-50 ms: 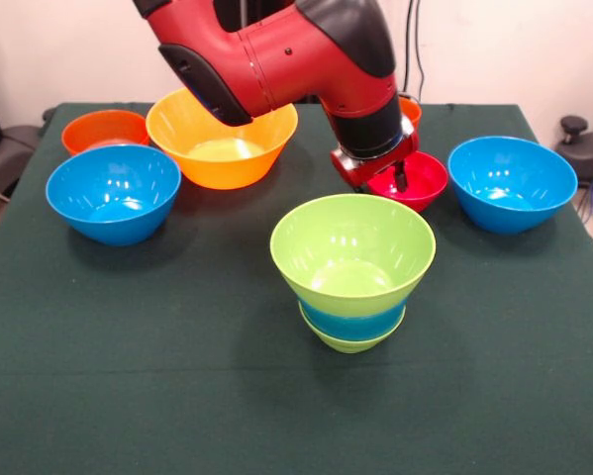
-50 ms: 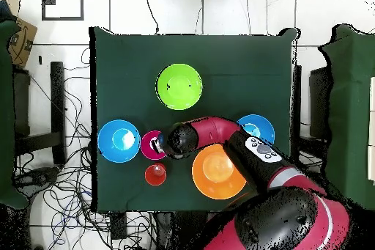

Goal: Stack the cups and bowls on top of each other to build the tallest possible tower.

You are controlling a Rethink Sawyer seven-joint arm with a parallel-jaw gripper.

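At the table's middle stands the tower (image 1: 352, 262): a large lime green bowl nested on a blue bowl and a small green one, seen from above as a green disc (image 2: 179, 86). My gripper (image 1: 396, 176) (image 2: 160, 146) hangs low at the left rim of the small red-pink bowl (image 1: 422, 180) (image 2: 149, 144), its tip dipping into the bowl. The arm hides how the jaws stand. Loose bowls: blue (image 1: 113, 193) (image 2: 258, 125), blue (image 1: 512, 183) (image 2: 119, 141), large yellow-orange (image 1: 222, 139) (image 2: 217, 171), orange (image 1: 105, 131). An orange cup (image 1: 411, 108) (image 2: 155, 175) peeks out behind the arm.
The dark green cloth (image 1: 128, 376) covers the whole table. My arm (image 2: 212, 135) reaches across between the yellow-orange bowl and one blue bowl. Cables lie on the floor around the table.
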